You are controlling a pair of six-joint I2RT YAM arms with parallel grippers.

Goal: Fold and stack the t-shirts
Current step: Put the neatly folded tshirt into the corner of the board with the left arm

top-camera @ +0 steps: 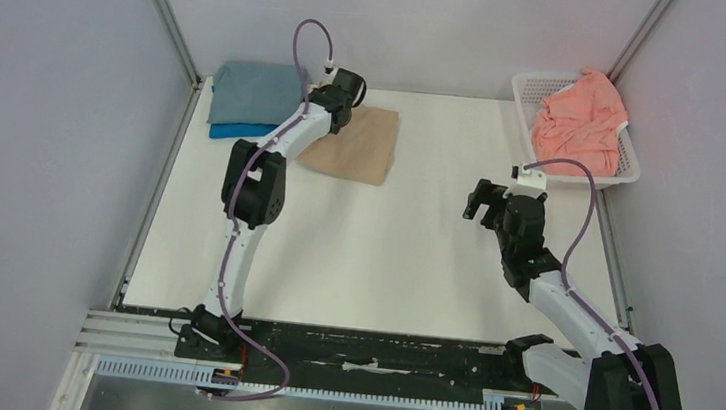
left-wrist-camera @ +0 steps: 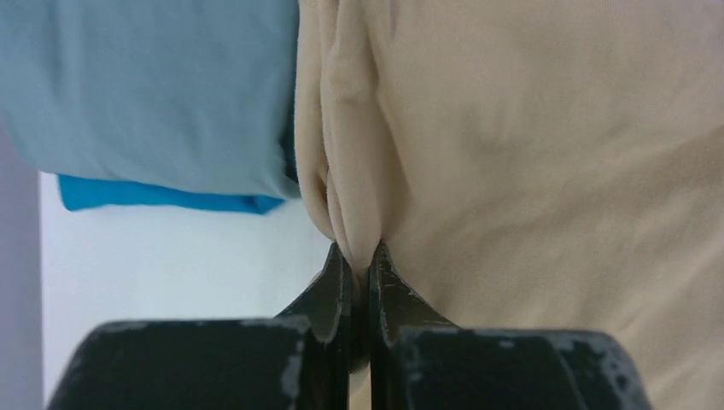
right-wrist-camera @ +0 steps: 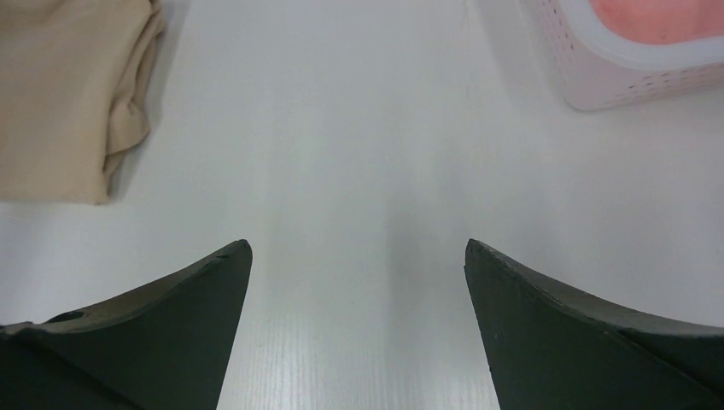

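Here your left gripper [left-wrist-camera: 359, 250] pinches the tan t-shirt [left-wrist-camera: 555, 171] beside the grey-blue t-shirt [left-wrist-camera: 145, 85]; your right gripper [right-wrist-camera: 357, 248] gapes wide.

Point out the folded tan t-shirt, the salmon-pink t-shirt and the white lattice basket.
Folded tan cotton t-shirt [top-camera: 355, 146]: top view, middle of its upper face.
Crumpled salmon-pink t-shirt [top-camera: 575, 120]: top view, centre of the heap.
White plastic lattice basket [top-camera: 525, 84]: top view, far-left rim.

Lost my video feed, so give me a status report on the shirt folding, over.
Left gripper shut on tan t-shirt edge. Right gripper open, holding nothing. Grey-blue t-shirt on bright blue t-shirt alongside; nothing blocking.
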